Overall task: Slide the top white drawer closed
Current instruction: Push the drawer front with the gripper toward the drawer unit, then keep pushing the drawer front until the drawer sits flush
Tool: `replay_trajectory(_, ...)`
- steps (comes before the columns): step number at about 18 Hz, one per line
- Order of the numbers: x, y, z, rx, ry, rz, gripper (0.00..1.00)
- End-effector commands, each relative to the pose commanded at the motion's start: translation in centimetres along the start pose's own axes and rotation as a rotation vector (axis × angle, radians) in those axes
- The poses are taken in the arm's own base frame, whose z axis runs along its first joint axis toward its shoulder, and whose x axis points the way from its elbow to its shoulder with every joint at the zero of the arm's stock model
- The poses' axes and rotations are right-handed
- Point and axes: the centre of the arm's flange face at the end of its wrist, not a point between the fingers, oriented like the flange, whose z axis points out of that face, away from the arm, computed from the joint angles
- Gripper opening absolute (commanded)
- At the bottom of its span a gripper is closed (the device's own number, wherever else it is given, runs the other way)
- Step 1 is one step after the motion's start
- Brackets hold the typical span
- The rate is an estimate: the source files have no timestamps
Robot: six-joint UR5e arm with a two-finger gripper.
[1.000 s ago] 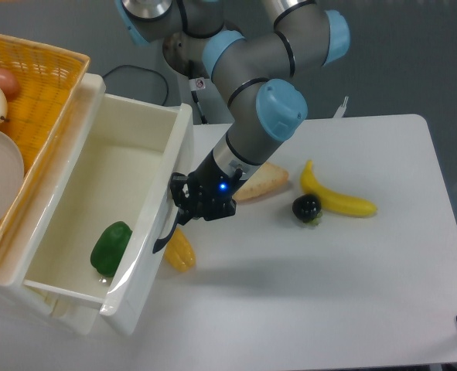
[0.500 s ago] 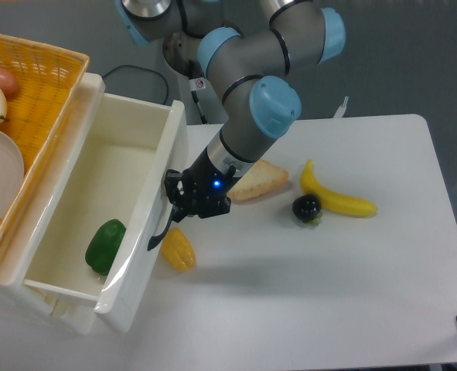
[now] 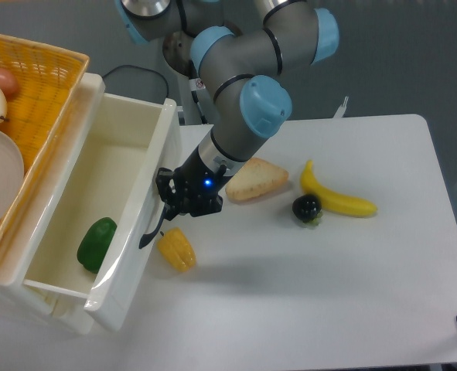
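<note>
From the fixed camera: the drawer [image 3: 97, 201] juts out, open, left of the table [image 3: 352, 294]. The gripper [image 3: 168, 207] presses at its black handle [image 3: 152, 229]; I cannot tell how wide the claw is. It looks light, rigid, slick — best pushed on the front. A green pepper [image 3: 95, 243] sits inside; yellow corn [image 3: 176, 248] lies just beside the front, bread [image 3: 256, 178] and banana [image 3: 336, 197] further off.

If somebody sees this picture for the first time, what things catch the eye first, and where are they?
The grey and blue arm reaches down the middle, its gripper at the black handle of the top white drawer on the left. That drawer stands open with a green pepper inside. A banana lies on the table to the right.
</note>
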Motion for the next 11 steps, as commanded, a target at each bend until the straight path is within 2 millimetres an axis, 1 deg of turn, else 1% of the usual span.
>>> replay_trajectory(6,1.4,-0.4,0.7,0.001,0.017,0.003,0.15)
replay_trajectory(9,1.7,-0.5,1.0,0.001,0.022,0.006,0.15)
replay_trajectory(11,2.1,-0.6,0.7,0.005,0.019,0.006,0.15)
